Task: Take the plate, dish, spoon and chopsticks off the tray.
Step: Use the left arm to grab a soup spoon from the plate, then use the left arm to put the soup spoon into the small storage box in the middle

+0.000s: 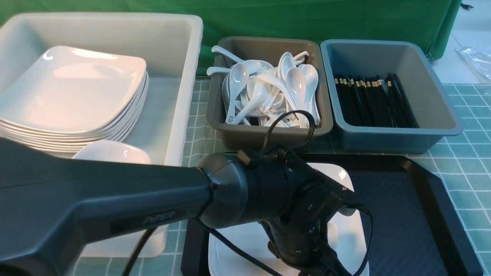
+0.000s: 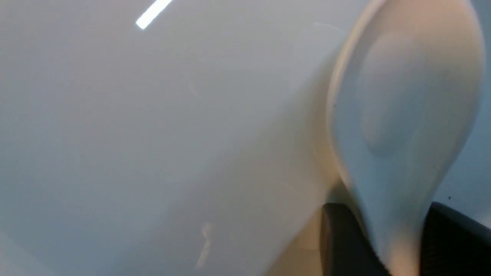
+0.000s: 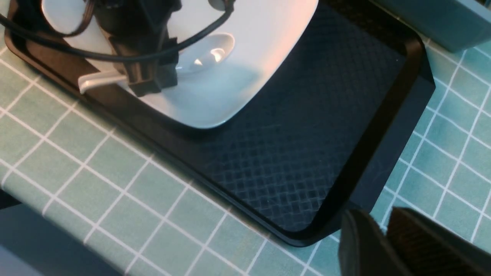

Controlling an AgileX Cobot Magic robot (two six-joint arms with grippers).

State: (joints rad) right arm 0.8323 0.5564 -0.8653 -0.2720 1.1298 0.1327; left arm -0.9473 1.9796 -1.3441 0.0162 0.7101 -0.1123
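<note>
The black tray (image 1: 402, 214) holds the white square plate (image 1: 345, 237), and the white spoon (image 3: 211, 55) lies on that plate. My left gripper (image 2: 387, 214) is down over the plate and stands open. The spoon's handle (image 2: 395, 245) runs between its two fingers, and the spoon's bowl (image 2: 402, 96) points away from them. My right gripper (image 3: 378, 214) hangs over the cloth beside a tray corner, its jaws a narrow slit apart with nothing between them. A small dish (image 1: 111, 151) sits in the white tub. Black chopsticks (image 1: 372, 99) lie in the blue-grey tub.
The white tub (image 1: 180, 57) at the back left holds a stack of square plates (image 1: 73, 92). A brown-grey tub (image 1: 264, 138) is full of white spoons. The left arm (image 1: 115, 207) crosses the front view and hides the tray's far left part. A green checked cloth (image 3: 96, 184) covers the table.
</note>
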